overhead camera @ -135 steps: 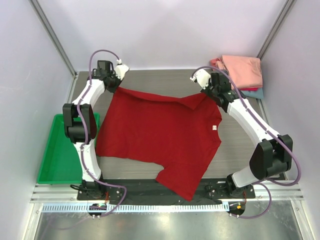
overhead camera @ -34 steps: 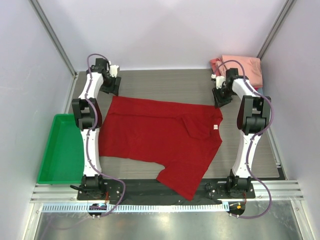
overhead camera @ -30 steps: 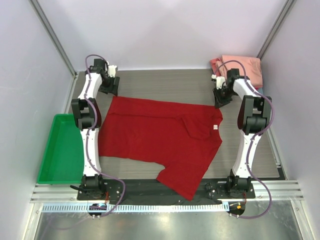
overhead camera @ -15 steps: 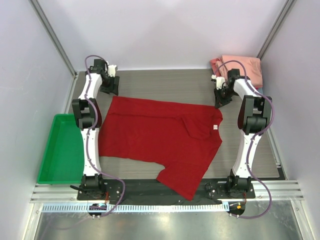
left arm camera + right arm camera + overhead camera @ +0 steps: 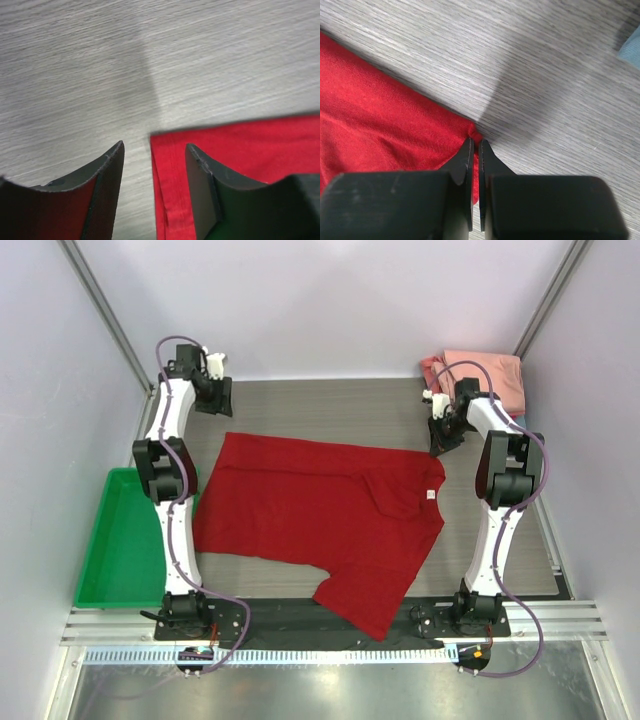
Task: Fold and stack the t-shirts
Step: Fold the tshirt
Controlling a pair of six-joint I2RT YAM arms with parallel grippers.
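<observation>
The red shirt (image 5: 310,505) lies flat on the table (image 5: 330,405), its far-right corner pinched in the closed right gripper (image 5: 474,145), the left gripper (image 5: 154,147) spread wide just above the far-left corner — I'd want it dropped onto that hem and clamped before either arm lifts
</observation>
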